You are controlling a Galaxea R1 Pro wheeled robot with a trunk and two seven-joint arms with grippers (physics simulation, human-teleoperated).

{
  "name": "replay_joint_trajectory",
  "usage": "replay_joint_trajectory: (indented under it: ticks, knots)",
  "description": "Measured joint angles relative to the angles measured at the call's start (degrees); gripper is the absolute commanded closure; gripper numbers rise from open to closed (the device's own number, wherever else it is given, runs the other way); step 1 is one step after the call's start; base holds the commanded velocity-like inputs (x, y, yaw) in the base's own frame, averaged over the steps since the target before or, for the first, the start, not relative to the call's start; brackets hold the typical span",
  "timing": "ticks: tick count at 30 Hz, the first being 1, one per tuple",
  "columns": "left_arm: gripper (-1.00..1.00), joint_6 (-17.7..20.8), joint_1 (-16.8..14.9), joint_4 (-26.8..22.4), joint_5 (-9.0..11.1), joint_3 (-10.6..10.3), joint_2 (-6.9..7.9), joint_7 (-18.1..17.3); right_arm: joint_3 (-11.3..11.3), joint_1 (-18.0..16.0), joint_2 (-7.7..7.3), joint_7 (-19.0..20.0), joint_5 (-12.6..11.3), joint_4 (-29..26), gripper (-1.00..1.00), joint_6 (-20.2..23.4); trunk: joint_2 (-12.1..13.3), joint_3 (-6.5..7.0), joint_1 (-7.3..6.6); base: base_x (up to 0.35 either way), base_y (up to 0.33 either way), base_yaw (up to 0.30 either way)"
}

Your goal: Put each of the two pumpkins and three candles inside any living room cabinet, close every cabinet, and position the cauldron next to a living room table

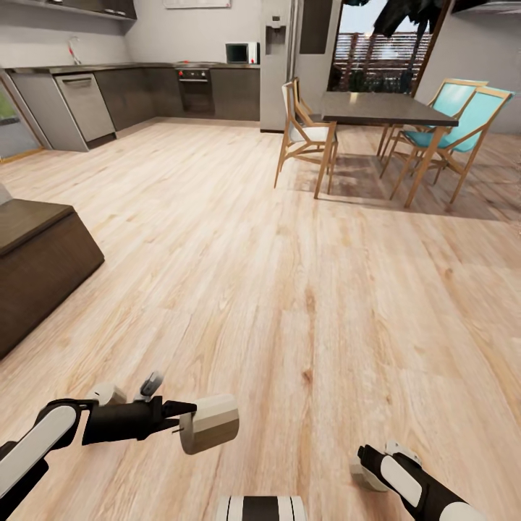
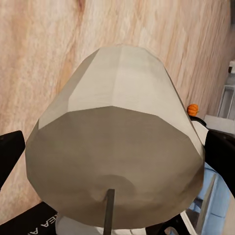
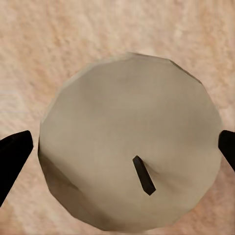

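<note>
My left gripper (image 1: 184, 421) is shut on a stubby candle (image 1: 211, 423) and holds it on its side low over the floor at the lower left. In the left wrist view the same candle (image 2: 117, 142) sits between the dark fingers (image 2: 11, 155), wick end toward the camera. A small orange pumpkin (image 2: 193, 108) shows far off past the candle's edge. My right gripper (image 1: 365, 469) at the lower right is shut on a second candle (image 1: 359, 475), mostly hidden. The right wrist view shows that candle's flat tan top (image 3: 129, 147) and wick between black fingertips (image 3: 13, 156).
A low dark-brown wooden piece of furniture (image 1: 40, 264) stands at the left edge. A dark dining table (image 1: 383, 108) with wooden chairs (image 1: 307, 137) stands at the back right. Grey kitchen units (image 1: 130, 94) line the far wall. Pale wood floor (image 1: 289, 289) stretches ahead.
</note>
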Motion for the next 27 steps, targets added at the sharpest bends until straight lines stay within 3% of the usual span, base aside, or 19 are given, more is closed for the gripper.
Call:
replay_joint_trajectory:
  ticks: [15, 19, 23, 25, 27]
  knots:
    - [1.00, -0.2, 0.0, 0.4, -1.8, 0.2, -0.14, 2.2, -0.2, 0.0, 0.05, -0.2, 0.0, -0.4, 1.00, 0.2, 0.2, 3.33, -0.39, 0.000, 0.000, 0.000]
    - [1.00, -0.3, 0.0, 0.4, -3.0, 0.4, -0.35, 6.3, -0.2, 0.0, -0.03, -0.3, -0.1, -0.5, 1.00, 1.2, 0.3, 4.21, -0.49, 0.000, 0.000, 0.000]
    - [1.00, -0.3, 0.0, 0.2, -3.8, 0.5, -0.71, 13.6, -0.2, 0.0, -0.02, -0.6, -0.1, -0.8, 1.00, 3.0, 0.3, 5.10, -0.59, 0.000, 0.000, 0.000]
    - [1.00, -0.2, -0.2, -0.2, -4.6, 0.5, -0.85, 19.2, -0.2, 0.0, -0.12, -1.9, 0.0, -4.0, 1.00, 3.9, 0.3, 5.55, -0.65, 0.000, 0.000, 0.000]
    - [1.00, -0.4, -0.3, -0.3, -3.6, 0.5, -0.89, 22.2, -0.2, 0.0, -0.09, -4.9, -0.1, -7.4, 1.00, 5.8, 0.4, 5.99, -0.70, 0.000, 0.000, 0.000]
